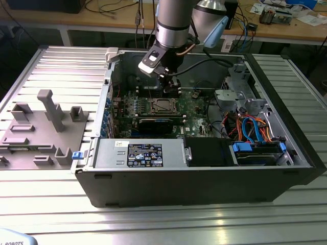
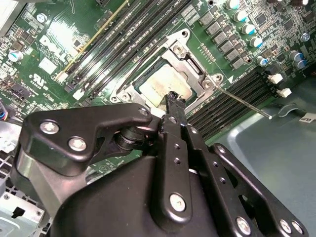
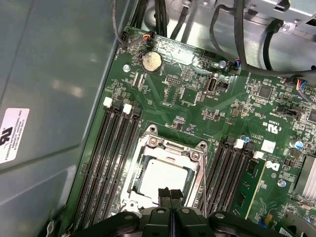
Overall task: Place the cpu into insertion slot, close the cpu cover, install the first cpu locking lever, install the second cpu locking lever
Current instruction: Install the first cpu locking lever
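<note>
Behind the hand [image 3: 170, 193] — cpu [image 3: 165, 174], half-hidden

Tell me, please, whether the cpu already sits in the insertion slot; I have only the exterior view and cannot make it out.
Observer: Yes; in both wrist views the cpu lies flat in the insertion slot, silver top up.
Operator: Thank you. Is the cpu cover down?
Observer: It is; in the second wrist view the cpu cover lies flat, framing the cpu.
Operator: And the locking levers?
Observer: One thin lever rod angles out from the cover's corner across the memory slots; I cannot tell whether it is latched.
</note>
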You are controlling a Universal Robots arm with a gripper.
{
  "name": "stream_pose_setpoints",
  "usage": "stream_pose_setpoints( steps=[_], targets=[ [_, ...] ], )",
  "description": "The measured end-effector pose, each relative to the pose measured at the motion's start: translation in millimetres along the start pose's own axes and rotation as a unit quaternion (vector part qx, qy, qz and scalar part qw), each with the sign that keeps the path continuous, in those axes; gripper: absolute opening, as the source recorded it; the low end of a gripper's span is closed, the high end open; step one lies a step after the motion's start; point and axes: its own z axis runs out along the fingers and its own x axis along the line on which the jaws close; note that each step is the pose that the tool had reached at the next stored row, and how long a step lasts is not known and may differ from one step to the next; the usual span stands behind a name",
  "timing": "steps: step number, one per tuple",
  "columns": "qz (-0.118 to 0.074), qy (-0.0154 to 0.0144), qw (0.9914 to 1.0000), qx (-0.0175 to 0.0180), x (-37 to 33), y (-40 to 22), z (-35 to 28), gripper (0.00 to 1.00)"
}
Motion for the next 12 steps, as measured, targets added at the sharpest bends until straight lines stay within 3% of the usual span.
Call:
stream_pose_setpoints(
  steps=[12],
  targets=[
    [-0.024, -0.0004, 0.9997, 0.0002, 0.0, 0.0, 0.0, 0.11]
  ],
)
